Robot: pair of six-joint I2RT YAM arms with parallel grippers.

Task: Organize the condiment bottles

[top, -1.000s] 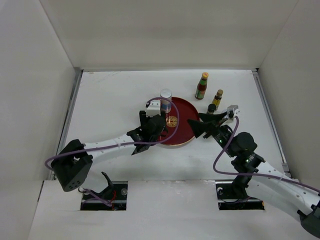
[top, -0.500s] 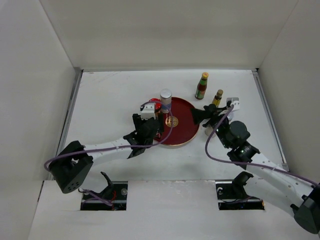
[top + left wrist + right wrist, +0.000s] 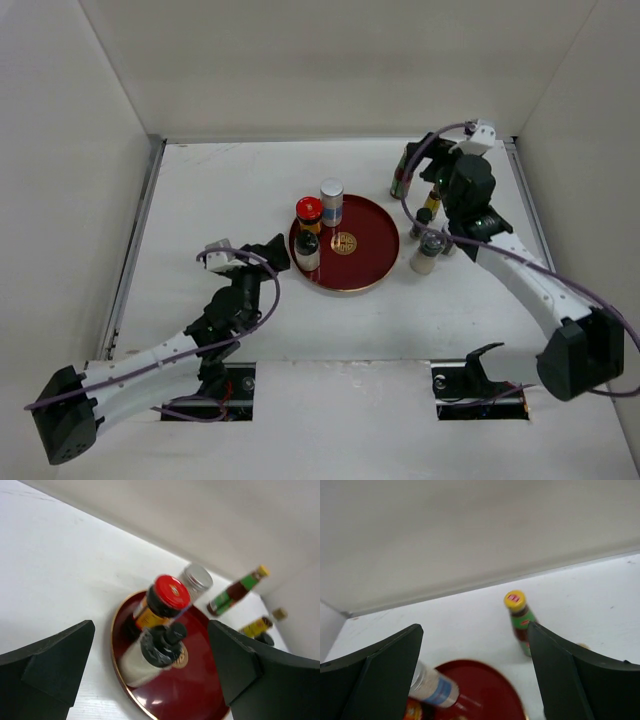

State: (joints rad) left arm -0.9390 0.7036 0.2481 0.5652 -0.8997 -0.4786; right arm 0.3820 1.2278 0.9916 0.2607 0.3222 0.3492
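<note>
3 on tray (image 3: pixel 366 256): red-lid jar (image 3: pixel 309 211), silver-lid jar (image 3: pixel 332 198), black-cap bottle (image 3: pixel 307 252). Roughly 4 left on table (image 3: pixel 220 190), right side, partly hidden. Jaws spread, empty on left gripper (image 3: pixel 265 252) and right gripper (image 3: pixel 420 160); right one near sauce bottle (image 3: pixel 401 181).

The top camera looks down from behind the arm bases (image 3: pixel 215 385) over the whole worktop (image 3: pixel 220 190). The left wrist camera sits low and close to the tray (image 3: pixel 195 680), tilted. The right wrist camera faces the back wall (image 3: pixel 470 530). All share tray and sauce bottle (image 3: pixel 521 622).
</note>
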